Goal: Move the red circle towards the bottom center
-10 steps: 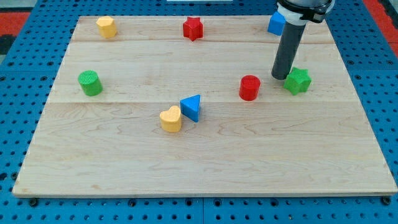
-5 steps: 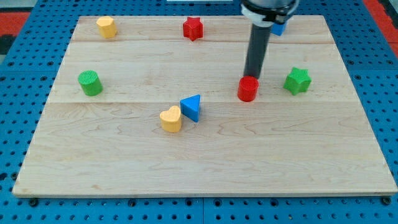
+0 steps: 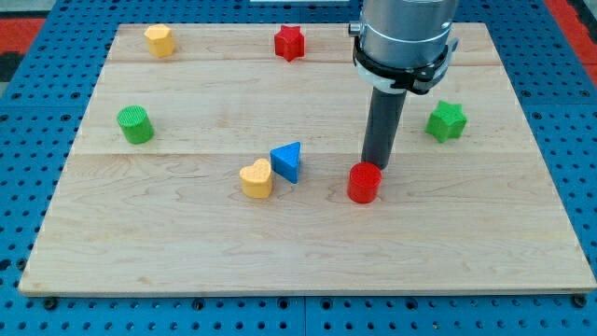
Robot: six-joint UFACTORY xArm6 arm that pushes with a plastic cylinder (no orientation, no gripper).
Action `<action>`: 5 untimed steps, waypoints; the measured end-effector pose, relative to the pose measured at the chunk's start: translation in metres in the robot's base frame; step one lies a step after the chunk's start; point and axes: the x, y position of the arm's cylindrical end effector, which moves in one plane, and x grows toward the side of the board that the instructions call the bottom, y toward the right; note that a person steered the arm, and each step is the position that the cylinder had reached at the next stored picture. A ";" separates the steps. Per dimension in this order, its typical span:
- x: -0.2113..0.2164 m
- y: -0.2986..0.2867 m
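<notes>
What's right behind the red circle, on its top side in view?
My tip sits against the red circle's top edge. The rod covers the board behind it; the blue block seen earlier isn't visible.

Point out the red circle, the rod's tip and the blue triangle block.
red circle [image 3: 364, 183], camera view, on its front side below the top face.
my tip [image 3: 375, 166], camera view, the rod's very lower end, touching the circle's upper edge.
blue triangle [image 3: 288, 161], camera view, middle of its face.

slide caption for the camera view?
My tip sits at the red circle's top edge, right of the blue triangle.
</notes>
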 end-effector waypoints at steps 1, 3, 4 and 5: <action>0.000 -0.004; 0.000 -0.004; 0.000 -0.004; 0.000 -0.026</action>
